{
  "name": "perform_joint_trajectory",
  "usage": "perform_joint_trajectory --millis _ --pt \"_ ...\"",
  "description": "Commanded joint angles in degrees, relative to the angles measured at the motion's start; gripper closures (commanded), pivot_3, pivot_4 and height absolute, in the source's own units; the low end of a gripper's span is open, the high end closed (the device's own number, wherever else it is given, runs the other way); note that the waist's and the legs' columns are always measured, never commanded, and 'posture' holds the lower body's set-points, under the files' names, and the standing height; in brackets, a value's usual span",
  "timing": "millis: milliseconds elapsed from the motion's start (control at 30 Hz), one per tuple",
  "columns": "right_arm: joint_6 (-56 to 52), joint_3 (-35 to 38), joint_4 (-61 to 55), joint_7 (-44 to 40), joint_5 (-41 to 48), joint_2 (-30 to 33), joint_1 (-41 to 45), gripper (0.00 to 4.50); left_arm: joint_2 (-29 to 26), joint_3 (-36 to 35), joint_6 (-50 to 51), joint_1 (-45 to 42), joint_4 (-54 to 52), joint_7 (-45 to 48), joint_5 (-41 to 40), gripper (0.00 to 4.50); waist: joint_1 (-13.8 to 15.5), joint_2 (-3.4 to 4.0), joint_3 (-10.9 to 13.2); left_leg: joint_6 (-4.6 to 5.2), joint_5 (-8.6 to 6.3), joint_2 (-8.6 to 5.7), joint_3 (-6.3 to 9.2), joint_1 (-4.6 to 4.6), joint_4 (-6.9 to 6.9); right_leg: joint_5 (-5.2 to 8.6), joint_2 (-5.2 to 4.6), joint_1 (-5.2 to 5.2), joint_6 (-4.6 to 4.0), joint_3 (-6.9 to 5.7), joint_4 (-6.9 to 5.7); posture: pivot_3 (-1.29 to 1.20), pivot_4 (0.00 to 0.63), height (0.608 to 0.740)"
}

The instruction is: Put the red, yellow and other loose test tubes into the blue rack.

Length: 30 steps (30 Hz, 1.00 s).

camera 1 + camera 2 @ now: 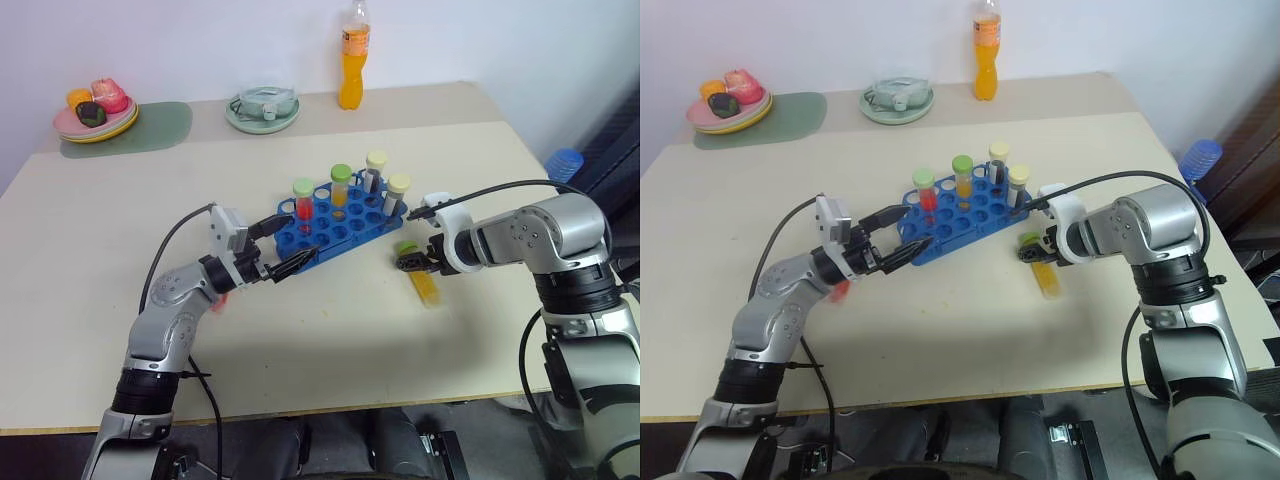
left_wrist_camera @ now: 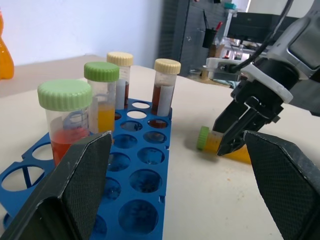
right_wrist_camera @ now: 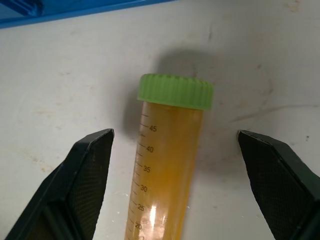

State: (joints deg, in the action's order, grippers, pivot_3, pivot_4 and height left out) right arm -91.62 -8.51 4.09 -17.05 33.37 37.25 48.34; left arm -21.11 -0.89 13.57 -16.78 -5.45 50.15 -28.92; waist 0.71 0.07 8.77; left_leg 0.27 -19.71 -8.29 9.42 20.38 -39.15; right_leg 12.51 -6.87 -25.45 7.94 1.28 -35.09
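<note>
Risk: the yellow tube point(image 3: 167, 165) lies flat on the table point(image 1: 300, 340) and is round, so uneven finger contact could roll or skid it away, or pinch it near the green cap and tilt it. Right gripper point(image 1: 412, 262) is over it, jaws apart, one finger each side, not touching. Tube sits just beside the blue rack point(image 1: 335, 225), off its right end. Left gripper point(image 1: 285, 260) is wide open at the rack's near-left edge, holding nothing.

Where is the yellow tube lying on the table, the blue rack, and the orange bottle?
yellow tube point(image 3: 167, 165): right wrist view, on its clear body, below the green cap.
blue rack point(image 1: 352, 231): left eye view, on its holed top.
orange bottle point(image 1: 352, 85): left eye view, on its lower body.
</note>
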Motion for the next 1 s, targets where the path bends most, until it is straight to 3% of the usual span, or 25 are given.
perform_joint_trajectory --millis 33,100,167,300,400,567,767,1000 --pt "1.4 -2.7 1.7 -0.7 -3.2 0.7 -1.3 1.73 -1.4 -0.9 -0.3 1.1 -2.5 1.7 -1.1 0.18 0.0 -0.13 -0.1 0.0 0.0 0.0 0.0 -0.01 0.0 0.0 0.0 0.01 0.0 0.0 0.0 0.0 0.15 0.74" --pt "1.9 -3.9 0.4 -1.8 -3.8 1.3 -1.7 2.84 -1.6 -1.0 -0.2 1.2 -2.5 1.9 -1.4 0.18 0.1 -0.14 -0.1 0.0 0.0 0.0 0.01 -0.03 -0.02 0.0 0.01 0.04 0.0 0.0 0.0 0.0 0.15 0.74" --pt "2.8 -5.3 -1.0 -3.3 -3.9 2.2 -2.2 3.63 -1.7 -1.0 -0.2 1.2 -2.4 2.0 -1.5 0.18 0.2 -0.23 -0.1 0.0 0.0 -0.01 0.03 -0.04 -0.05 0.0 0.0 0.09 0.0 -0.02 0.01 0.0 0.15 0.74" --pt "7.1 -9.6 -5.4 -7.0 -5.1 5.9 -3.2 3.68 -1.9 -1.0 0.2 0.8 -2.6 2.1 -1.6 0.18 0.2 -0.26 -0.2 0.0 0.0 -0.02 0.04 -0.02 -0.05 0.0 0.0 0.08 0.0 -0.03 0.02 0.0 0.15 0.74" --pt "15.9 -13.5 -12.5 -12.3 -7.3 11.7 -5.0 3.68 -2.2 -1.2 0.4 0.6 -2.3 2.4 -1.6 0.18 0.6 -0.27 -0.2 0.0 0.0 -0.04 0.07 0.03 -0.05 0.0 -0.02 0.06 0.0 -0.07 0.05 0.0 0.15 0.74" --pt "29.7 -6.1 -23.2 -23.7 -2.5 14.8 -10.0 3.68 -2.6 -1.7 0.7 0.3 -1.9 2.8 -2.0 0.18 1.6 -0.28 -0.1 0.01 -0.01 -0.08 0.05 0.08 -0.07 -0.01 -0.05 0.01 0.01 -0.08 0.08 0.0 0.15 0.74" --pt "49.6 6.3 -23.0 -23.1 0.0 -0.8 -14.5 3.68 -2.6 -2.3 0.3 -0.5 -0.5 2.7 -2.0 0.18 1.0 -0.27 -0.1 -0.01 0.0 0.07 0.0 0.01 0.07 0.0 0.06 -0.04 0.0 -0.05 0.05 0.0 0.15 0.74" --pt "72.6 8.8 -15.9 -21.2 -3.5 -19.4 -17.4 3.68 -3.0 -3.5 0.5 -1.2 0.1 2.2 -2.8 0.18 1.0 -0.23 -0.1 -0.01 0.0 0.03 0.03 0.01 0.03 0.0 0.05 -0.04 0.0 -0.06 0.02 0.0 0.15 0.74"
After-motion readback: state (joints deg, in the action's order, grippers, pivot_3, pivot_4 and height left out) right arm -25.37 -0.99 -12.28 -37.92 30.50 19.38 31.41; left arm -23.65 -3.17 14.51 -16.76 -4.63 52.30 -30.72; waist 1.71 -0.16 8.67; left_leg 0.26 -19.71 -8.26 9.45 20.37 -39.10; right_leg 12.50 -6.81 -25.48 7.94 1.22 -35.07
